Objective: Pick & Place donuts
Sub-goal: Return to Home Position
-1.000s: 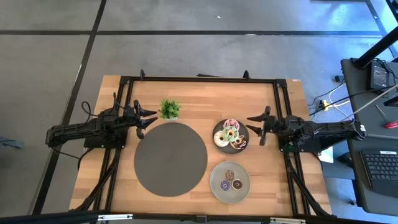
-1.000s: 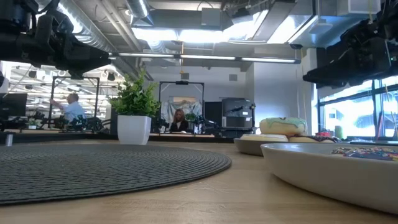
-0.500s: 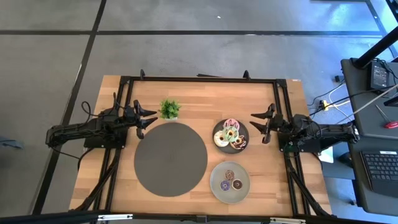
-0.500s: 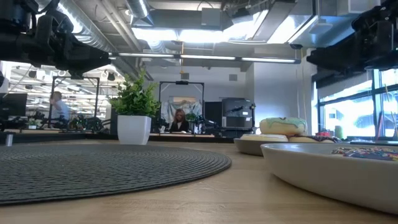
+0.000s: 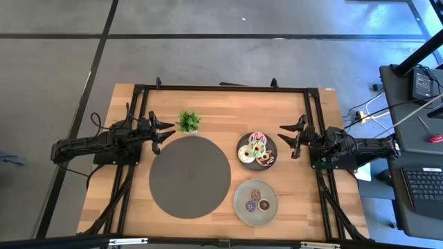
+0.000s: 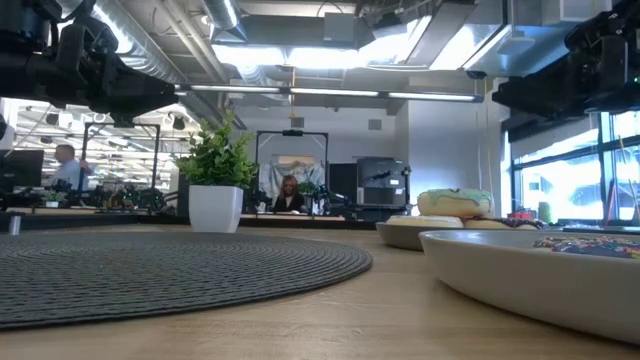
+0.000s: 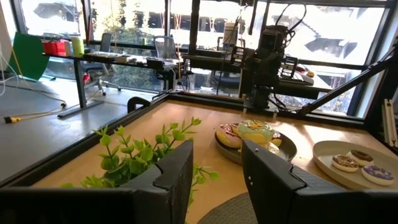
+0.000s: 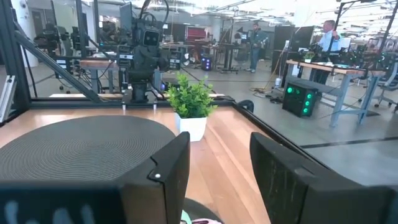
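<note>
Several iced donuts [image 5: 255,151] are piled on a dark plate [image 5: 272,144] at the table's right middle; the left wrist view shows them too [image 7: 249,132], and a green-iced one tops the pile in the low view [image 6: 455,203]. Three mini donuts [image 5: 255,203] lie on a light grey plate [image 5: 241,194] nearer the front edge. My right gripper [image 5: 289,136] hovers open just right of the dark plate, its fingers apart in its own view [image 8: 221,149]. My left gripper [image 5: 164,132] waits open at the mat's far-left edge, beside the plant [image 7: 217,155].
A large round grey woven mat [image 5: 190,176] covers the table's middle. A small green plant in a white pot [image 5: 188,121] stands behind it, near the left gripper. Black frame rails [image 5: 221,88] run along the far and side edges. People stand in the room beyond.
My right gripper has drawn back a little toward the table's right edge, away from the dark plate, and stayed open. The donuts and plates have not moved.
</note>
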Robot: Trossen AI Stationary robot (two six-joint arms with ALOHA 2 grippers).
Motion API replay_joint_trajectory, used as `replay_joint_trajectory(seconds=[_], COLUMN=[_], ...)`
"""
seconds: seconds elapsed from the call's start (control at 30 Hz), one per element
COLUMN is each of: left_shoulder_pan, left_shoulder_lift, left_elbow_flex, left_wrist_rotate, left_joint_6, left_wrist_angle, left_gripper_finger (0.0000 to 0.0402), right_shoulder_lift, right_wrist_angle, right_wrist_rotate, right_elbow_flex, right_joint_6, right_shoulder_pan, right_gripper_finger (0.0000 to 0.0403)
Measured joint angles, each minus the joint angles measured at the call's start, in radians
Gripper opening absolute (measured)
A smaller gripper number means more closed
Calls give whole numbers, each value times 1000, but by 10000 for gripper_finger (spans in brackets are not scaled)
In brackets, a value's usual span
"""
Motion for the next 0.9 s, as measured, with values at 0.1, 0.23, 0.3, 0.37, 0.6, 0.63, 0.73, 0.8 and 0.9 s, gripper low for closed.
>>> replay_joint_trajectory(seconds=[0.1,0.23,0.3,0.37,0.6,0.63,0.73,0.8,0.9], left_shoulder_pan=[0,0,0,0,0,0,0,0,0], left_shoulder_lift=[0,0,0,0,0,0,0,0,0], left_elbow_flex=[0,0,0,0,0,0,0,0,0], left_wrist_rotate=[0,0,0,0,0,0,0,0,0], left_joint_6=[0,0,0,0,0,0,0,0,0], left_wrist_angle=[0,0,0,0,0,0,0,0,0], left_gripper_finger=[133,136,136,136,132,132,135,136,136], right_shoulder_lift=[0,0,0,0,0,0,0,0,0], right_wrist_angle=[0,0,0,0,0,0,0,0,0], right_wrist_rotate=[0,-2,-2,-2,-2,-2,-2,-2,-1], right_elbow_flex=[0,0,0,0,0,0,0,0,0], right_joint_6=[-60,-135,-122,-120,-125,-125,-125,-125,-125], right_shoulder_pan=[0,0,0,0,0,0,0,0,0], right_gripper_finger=[168,168,168,168,168,168,168,168,168])
